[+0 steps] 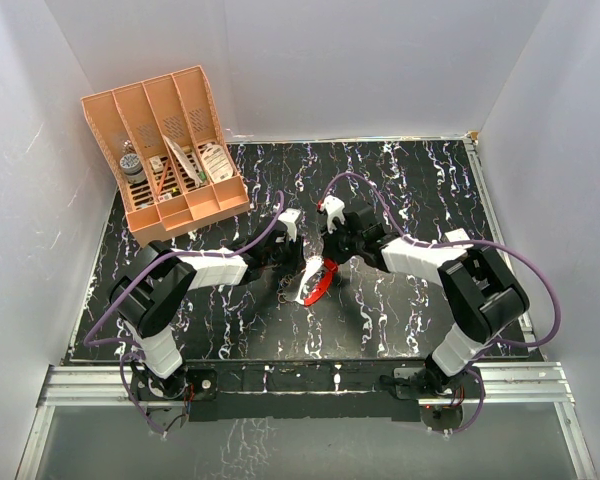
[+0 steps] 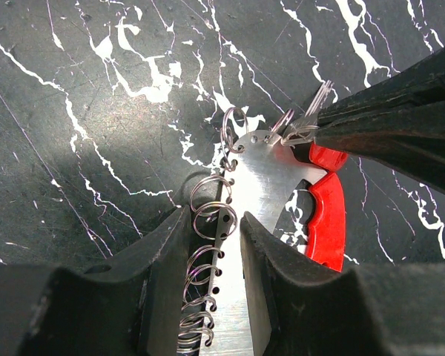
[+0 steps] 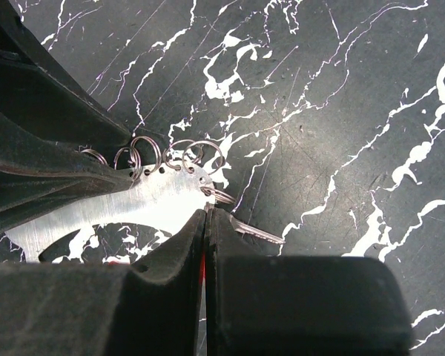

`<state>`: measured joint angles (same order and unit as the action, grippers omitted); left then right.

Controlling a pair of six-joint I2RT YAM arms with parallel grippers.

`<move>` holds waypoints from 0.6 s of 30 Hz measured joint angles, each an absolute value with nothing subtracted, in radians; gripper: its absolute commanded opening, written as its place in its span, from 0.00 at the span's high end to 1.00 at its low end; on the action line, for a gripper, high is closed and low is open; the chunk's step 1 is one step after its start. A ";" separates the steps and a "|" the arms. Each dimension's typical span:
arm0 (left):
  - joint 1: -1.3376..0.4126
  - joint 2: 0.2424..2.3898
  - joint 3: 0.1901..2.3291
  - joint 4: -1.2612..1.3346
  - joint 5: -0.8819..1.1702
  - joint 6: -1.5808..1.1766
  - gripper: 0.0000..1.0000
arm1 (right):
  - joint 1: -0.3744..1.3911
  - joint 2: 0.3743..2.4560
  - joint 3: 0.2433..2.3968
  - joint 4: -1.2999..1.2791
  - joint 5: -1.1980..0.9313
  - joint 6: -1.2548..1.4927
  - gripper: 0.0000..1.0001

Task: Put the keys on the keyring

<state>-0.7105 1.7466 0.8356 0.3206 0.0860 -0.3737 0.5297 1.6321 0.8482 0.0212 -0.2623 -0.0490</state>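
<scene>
right, down on a black table veined with white, boxed in by plain white walls, with a metal rail along the near edge. off at the far left corner, well apart from the action, a peach slotted organizer, tilted back: a grey ribbed roll in the leftmost slot, slim pale sticks in the middle, a white tag in the rightmost, all too small to name better. looping off both arms, purple cables. now to mid-table, both arms nose to nose. lying at the part-open fingers of the left gripper, not gripped: the keyring, a flat silver plate with a red curved rim on one side, a row of wire split rings along its punched edge. crowding in from the right in the left wrist view, the dark fingers of the right gripper, jaws pressed tight together on the keys, silver blade poking out beside the fingertips, close against the end ring at the plate's corner. cannot tell whether threaded on or only touching.
</scene>
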 measured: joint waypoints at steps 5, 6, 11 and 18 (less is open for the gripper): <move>-0.711 1.747 0.836 0.321 0.086 -0.374 0.67 | 0.530 1.645 0.866 0.018 -0.269 -0.051 1.00; -0.711 1.747 0.836 0.321 0.086 -0.374 0.67 | 0.530 1.646 0.868 0.017 -0.270 -0.051 1.00; -0.717 1.747 0.836 0.319 0.080 -0.368 0.67 | 0.530 1.649 0.878 0.018 -0.272 -0.051 1.00; -0.741 1.755 0.843 0.310 0.041 -0.353 0.67 | 0.530 1.660 0.879 0.005 -0.273 -0.050 1.00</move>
